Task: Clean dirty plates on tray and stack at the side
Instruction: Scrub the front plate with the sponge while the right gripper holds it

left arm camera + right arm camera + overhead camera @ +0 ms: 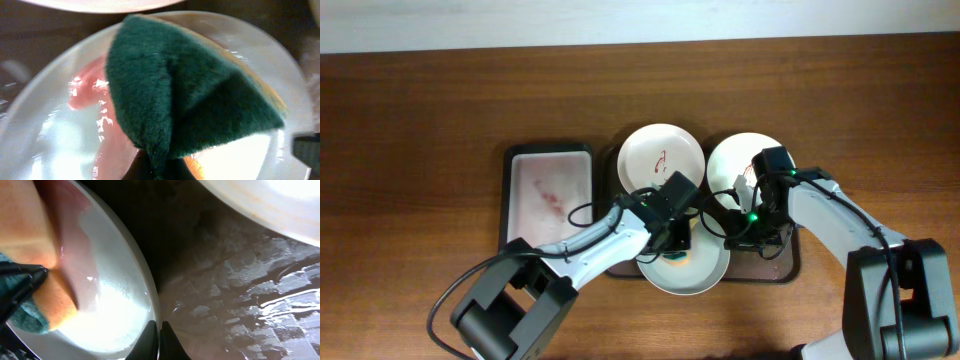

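Near the middle of the tabletop, the dark tray [775, 268] carries three white plates. The nearest plate [705, 275] lies on the side toward the near edge. The left claw [672, 240] is clamped on a green-faced orange sponge [185, 95], which is pressed onto this plate over a red smear [87, 95]. The right claw [159, 342] has its fingers narrow, pinching the same plate's rim. The two far plates [655, 150] lie side by side toward the far edge.
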You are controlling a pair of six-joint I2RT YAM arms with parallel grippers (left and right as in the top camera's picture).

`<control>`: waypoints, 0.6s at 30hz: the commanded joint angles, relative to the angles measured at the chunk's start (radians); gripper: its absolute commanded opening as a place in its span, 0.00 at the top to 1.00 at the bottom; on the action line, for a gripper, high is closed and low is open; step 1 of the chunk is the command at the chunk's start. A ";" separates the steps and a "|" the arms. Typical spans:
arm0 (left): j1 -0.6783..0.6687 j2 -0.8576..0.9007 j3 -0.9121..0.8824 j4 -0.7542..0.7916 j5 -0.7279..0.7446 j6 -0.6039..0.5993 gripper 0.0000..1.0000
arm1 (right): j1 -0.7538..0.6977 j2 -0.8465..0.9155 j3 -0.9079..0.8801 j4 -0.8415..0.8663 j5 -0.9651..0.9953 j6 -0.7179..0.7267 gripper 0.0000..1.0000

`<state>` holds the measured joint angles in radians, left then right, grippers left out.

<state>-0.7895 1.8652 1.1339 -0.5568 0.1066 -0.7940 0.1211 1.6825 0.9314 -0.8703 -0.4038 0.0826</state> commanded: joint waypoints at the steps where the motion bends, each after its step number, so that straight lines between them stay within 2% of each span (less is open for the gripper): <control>1: 0.058 -0.001 -0.039 -0.100 -0.069 0.029 1.00 | -0.003 0.003 0.016 -0.005 0.049 0.004 0.96; 3: 0.071 -0.064 -0.029 -0.104 -0.023 0.130 1.00 | -0.003 0.003 0.016 -0.005 0.049 0.004 0.96; 4: 0.071 -0.101 -0.021 -0.106 -0.005 0.171 1.00 | -0.003 0.003 0.016 -0.005 0.049 0.004 0.92; 6: 0.071 -0.163 -0.011 -0.114 -0.006 0.209 1.00 | -0.003 0.003 0.016 -0.005 0.048 0.004 0.77; 7: 0.071 -0.196 -0.010 -0.114 -0.008 0.229 1.00 | -0.003 0.003 0.016 -0.005 0.048 0.004 0.75; 12: 0.098 -0.351 -0.010 -0.163 -0.105 0.243 1.00 | -0.003 0.004 0.012 -0.004 0.048 0.004 0.70; 18: 0.277 -0.377 -0.013 -0.268 -0.130 0.262 1.00 | -0.003 0.006 -0.032 0.014 0.038 0.004 0.71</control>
<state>-0.6029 1.4979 1.1240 -0.8013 0.0113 -0.5701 0.1215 1.6821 0.9272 -0.8669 -0.3676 0.0822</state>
